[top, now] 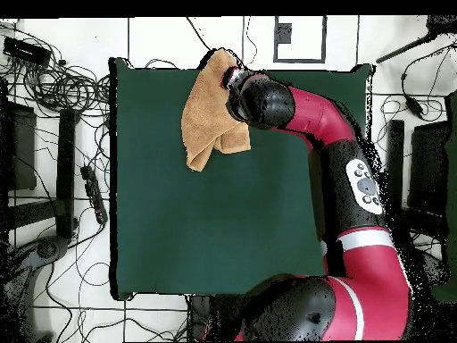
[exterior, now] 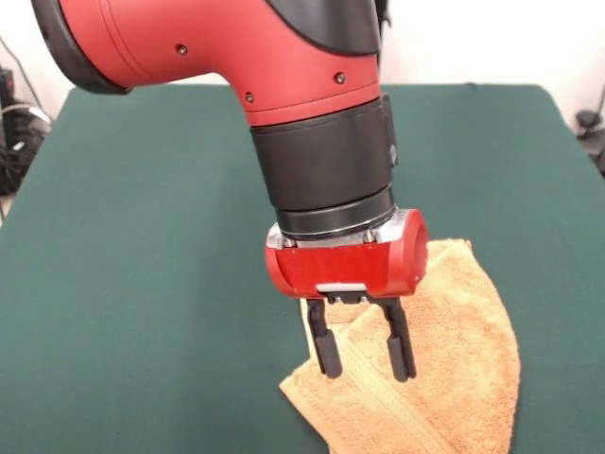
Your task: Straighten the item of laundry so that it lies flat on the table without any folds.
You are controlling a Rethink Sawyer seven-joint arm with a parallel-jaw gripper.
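Front view first: nearest the camera we find the towel (exterior: pixel 444 378), an orange-yellow terry cloth lying on the dark green tabletop (exterior: pixel 142 284) at its near edge, toward the right. It is not flat — one part is folded over another, giving it a rounded right side and a pointed corner at the lower left, and a woven band runs diagonally along the layer beneath the gripper. Its lowest part runs out of the picture, so we cannot tell how far it reaches.

Above the towel hangs the gripper (exterior: pixel 364 355), a red block with two black fingers (exterior: pixel 326 348) pointing down. The jaws stand apart with a clear gap between them, and nothing is held in that gap; the tips appear against the cloth at the band in this view, though we cannot tell whether they touch it.

Behind the gripper the black wrist collar and the red arm (exterior: pixel 236 47) rise out of the top of the picture, and beyond the towel the rest of the tabletop lies bare to its far edge.

In the overhead view, the towel (top: pixel 207 116) lies crumpled at the tabletop (top: pixel 214 223) edge farthest from the robot's base — partly overhanging it — with the arm (top: pixel 303 112) reaching over its side.
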